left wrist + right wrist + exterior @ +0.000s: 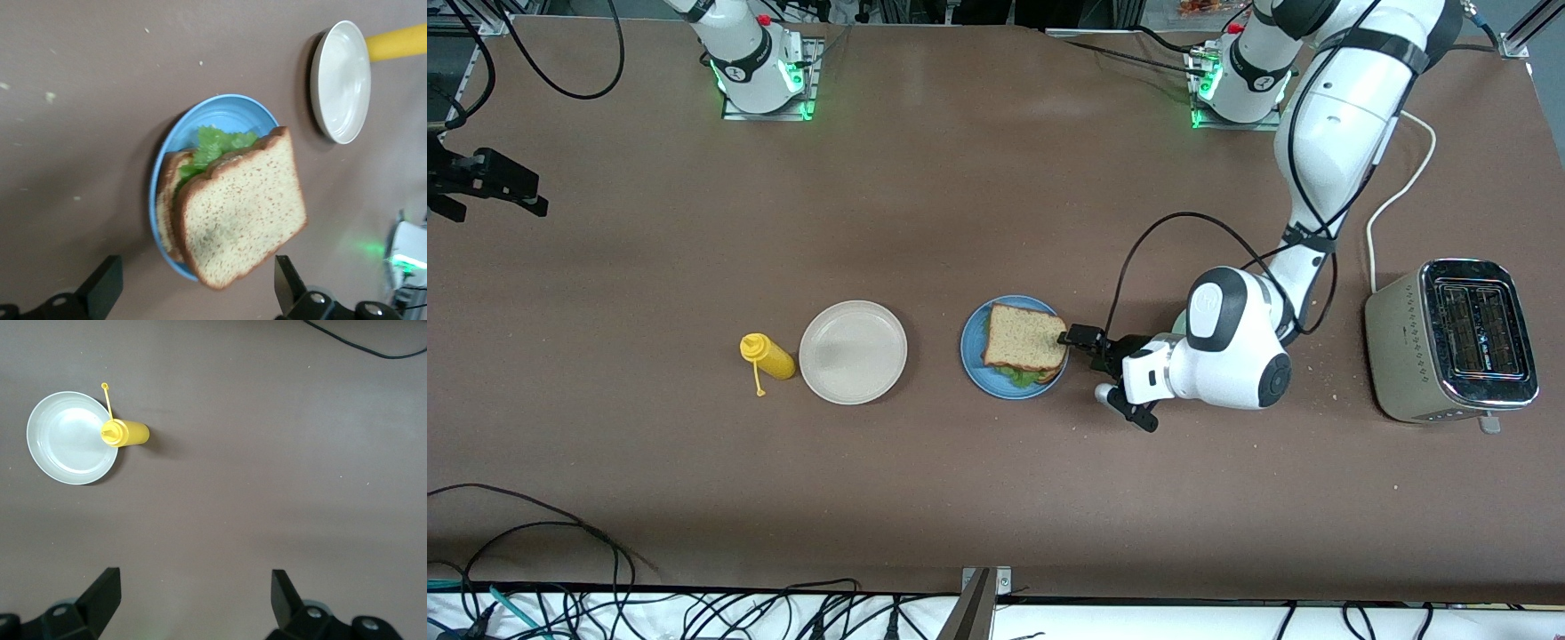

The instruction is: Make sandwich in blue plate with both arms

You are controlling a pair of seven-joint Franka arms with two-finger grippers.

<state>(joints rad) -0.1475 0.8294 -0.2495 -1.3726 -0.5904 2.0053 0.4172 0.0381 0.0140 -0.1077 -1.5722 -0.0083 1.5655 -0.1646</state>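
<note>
The sandwich point(1024, 340) lies on the blue plate point(971, 351), lettuce point(217, 145) peeking out, left gripper point(1074, 338) spread open at its edge touching nothing, white plate point(853, 352) and mustard bottle point(767, 356) beside, toaster point(1451, 340) near the left arm, right gripper point(193, 593) open, waiting.

The sandwich point(1024, 339) — two brown wholegrain slices with ruffled green lettuce point(217, 145) between — lies on the blue plate point(971, 348), mid-table, its top slice askew, overhanging the rim.
</note>
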